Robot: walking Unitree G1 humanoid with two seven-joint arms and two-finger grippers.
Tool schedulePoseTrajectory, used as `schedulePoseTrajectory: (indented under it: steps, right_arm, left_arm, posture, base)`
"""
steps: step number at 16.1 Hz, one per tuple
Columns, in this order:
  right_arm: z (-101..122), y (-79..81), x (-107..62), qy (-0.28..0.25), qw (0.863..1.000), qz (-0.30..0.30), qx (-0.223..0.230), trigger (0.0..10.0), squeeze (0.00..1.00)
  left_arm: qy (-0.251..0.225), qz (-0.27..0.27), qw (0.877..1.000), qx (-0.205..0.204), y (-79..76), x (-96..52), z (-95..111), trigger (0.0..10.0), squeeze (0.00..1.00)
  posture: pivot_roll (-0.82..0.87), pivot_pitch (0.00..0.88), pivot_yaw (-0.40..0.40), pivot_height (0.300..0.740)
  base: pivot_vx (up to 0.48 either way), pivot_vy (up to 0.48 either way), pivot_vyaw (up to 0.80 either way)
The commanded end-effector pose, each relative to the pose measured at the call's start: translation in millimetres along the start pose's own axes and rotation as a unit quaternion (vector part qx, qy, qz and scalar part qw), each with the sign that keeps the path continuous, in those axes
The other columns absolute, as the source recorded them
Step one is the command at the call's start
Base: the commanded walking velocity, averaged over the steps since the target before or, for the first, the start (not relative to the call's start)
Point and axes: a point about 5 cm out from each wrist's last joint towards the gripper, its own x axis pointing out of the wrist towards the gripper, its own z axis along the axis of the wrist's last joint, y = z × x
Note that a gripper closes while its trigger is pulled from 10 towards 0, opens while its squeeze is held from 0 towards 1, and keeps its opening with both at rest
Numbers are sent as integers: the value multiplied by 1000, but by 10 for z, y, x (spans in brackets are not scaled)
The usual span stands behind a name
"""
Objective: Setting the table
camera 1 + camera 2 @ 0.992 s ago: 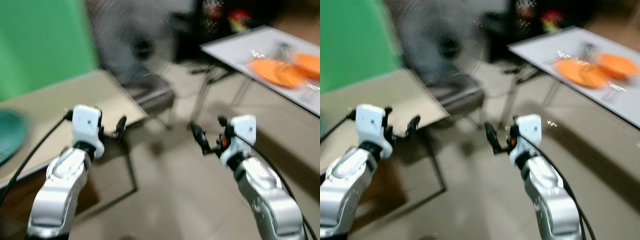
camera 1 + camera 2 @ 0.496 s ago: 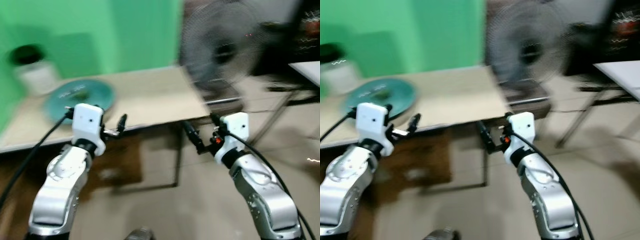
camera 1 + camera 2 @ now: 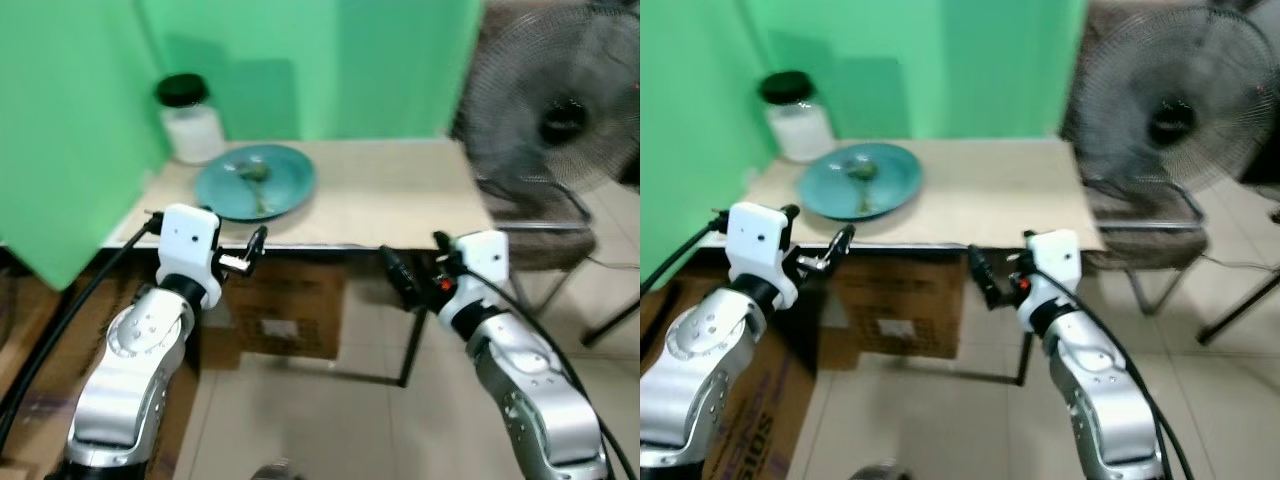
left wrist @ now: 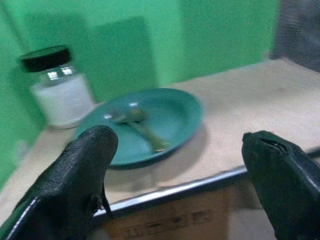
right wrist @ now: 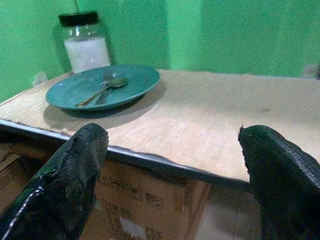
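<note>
A teal plate point(image 3: 255, 182) lies on a beige table point(image 3: 400, 190) against a green wall. A fork and a spoon point(image 5: 102, 89) rest in the plate. Behind it stands a glass jar point(image 3: 190, 120) with a black lid and white contents. My left gripper point(image 3: 250, 255) is held out at the table's front edge, just short of the plate, open and empty. To the right, my right gripper point(image 3: 400, 282) is open and empty too, above the level of the table top. In the wrist views, the left fingers point(image 4: 85, 170) and the right fingers point(image 5: 75, 170) stand wide apart.
A large standing fan point(image 3: 560, 110) is at the table's right end, with a metal-framed seat point(image 3: 540, 215) below it. A cardboard box point(image 3: 285, 310) sits under the table, and another box point(image 3: 760, 420) is at my left. Tiled floor lies in front.
The camera has swung left: the white table with orange plates has left the picture, and the beige table with the teal plate has come in. Both arms keep their pose.
</note>
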Motion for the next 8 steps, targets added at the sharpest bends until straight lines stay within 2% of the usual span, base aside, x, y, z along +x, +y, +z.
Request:
schedulePoseTrajectory:
  steps: [1, 8]
  right_arm:
    - [-2, 27, 17, 1, 1000, 2, -2, 10000, 1000]
    - [-5, 20, 70, 2, 1000, 1, -5, 10000, 1000]
  left_arm:
    - [6, 5, 1000, 5, 29, -12, -22, 10000, 0]
    - [3, 3, 1000, 2, 21, -25, -26, 10000, 0]
  posture:
    - [114, 0, 16, 740]
    - [127, 0, 0, 740]
  base:
    - [285, 0, 788]
    - [301, 0, 779]
